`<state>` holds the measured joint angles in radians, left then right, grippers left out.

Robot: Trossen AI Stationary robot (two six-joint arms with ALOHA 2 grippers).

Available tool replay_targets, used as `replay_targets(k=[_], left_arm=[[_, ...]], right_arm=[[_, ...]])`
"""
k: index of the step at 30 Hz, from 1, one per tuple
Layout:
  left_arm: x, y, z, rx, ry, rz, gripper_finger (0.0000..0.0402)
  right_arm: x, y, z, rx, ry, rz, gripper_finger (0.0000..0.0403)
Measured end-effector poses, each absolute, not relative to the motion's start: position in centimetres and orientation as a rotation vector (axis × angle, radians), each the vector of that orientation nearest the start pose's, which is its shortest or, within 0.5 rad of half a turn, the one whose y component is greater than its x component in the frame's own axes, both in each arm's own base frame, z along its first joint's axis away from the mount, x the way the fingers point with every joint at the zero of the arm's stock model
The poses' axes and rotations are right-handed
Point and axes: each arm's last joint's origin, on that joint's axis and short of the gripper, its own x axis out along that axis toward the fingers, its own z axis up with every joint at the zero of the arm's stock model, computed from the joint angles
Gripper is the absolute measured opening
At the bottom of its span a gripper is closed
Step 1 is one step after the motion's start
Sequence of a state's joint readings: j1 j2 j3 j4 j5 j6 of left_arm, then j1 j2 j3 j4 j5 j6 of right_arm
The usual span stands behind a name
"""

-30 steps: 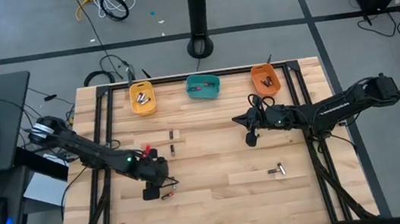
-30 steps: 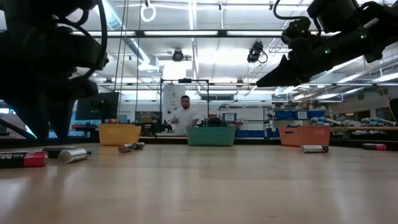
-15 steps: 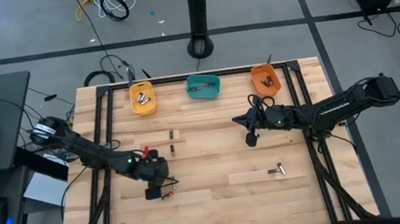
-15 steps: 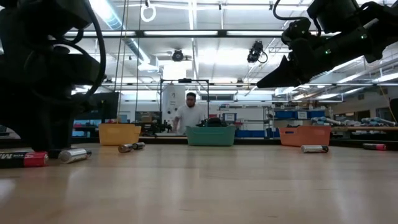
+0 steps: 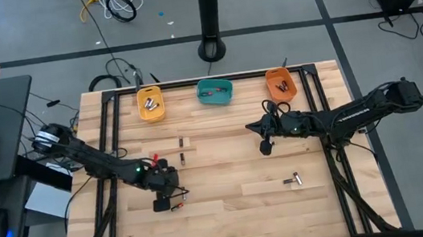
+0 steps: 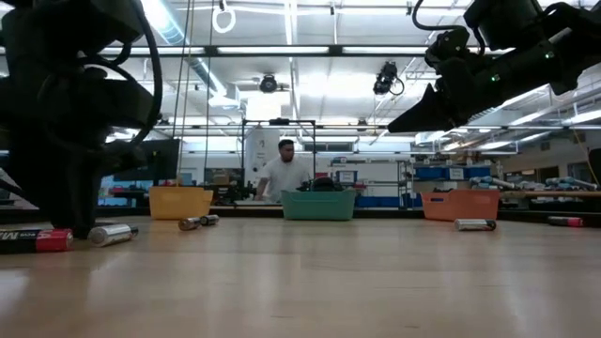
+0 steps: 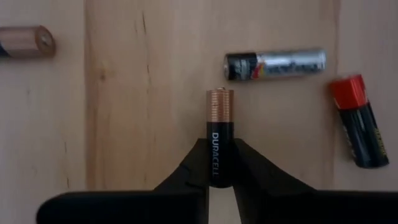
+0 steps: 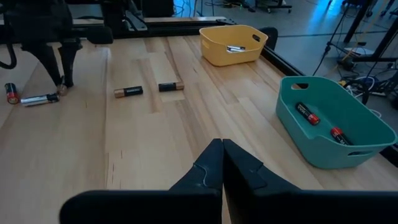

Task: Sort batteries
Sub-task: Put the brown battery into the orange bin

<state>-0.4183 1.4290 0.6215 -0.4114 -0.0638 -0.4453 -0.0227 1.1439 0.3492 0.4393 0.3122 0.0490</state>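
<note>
Partly hidden — battery (image 7: 219, 142) between left pincer (image 7: 219, 163) fingers

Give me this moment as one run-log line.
left gripper: shut on Duracell battery, low at table | right gripper: shut, empty, raised mid-table | silver battery and red-tipped battery loose beside left gripper

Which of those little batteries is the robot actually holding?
The copper-topped Duracell battery, pinched between the left gripper's jaws. The silver battery and red-tipped battery lie loose beside it.
</note>
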Motion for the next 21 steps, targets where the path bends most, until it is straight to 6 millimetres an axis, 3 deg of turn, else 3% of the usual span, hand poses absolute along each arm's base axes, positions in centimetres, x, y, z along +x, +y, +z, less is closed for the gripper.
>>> replay_targets(k=[4,12,21], left_arm=[[21.0,-9.3,15.1,-0.1,1.267,-0.044,0.0046],[21.0,-8.2,18.3,-0.104,1.097,0.046,0.0046],[23.4,-4.2,20.4,-0.196,0.483,0.038,0.0046]], right_arm=[[21.4,-1.4,17.8,-0.003,0.345,-0.34,0.0012],[21.4,-1.4,17.7,-0.023,0.355,-0.336,0.0012],[23.3,-1.2,16.9,0.019,0.253,-0.274,0.0012]])
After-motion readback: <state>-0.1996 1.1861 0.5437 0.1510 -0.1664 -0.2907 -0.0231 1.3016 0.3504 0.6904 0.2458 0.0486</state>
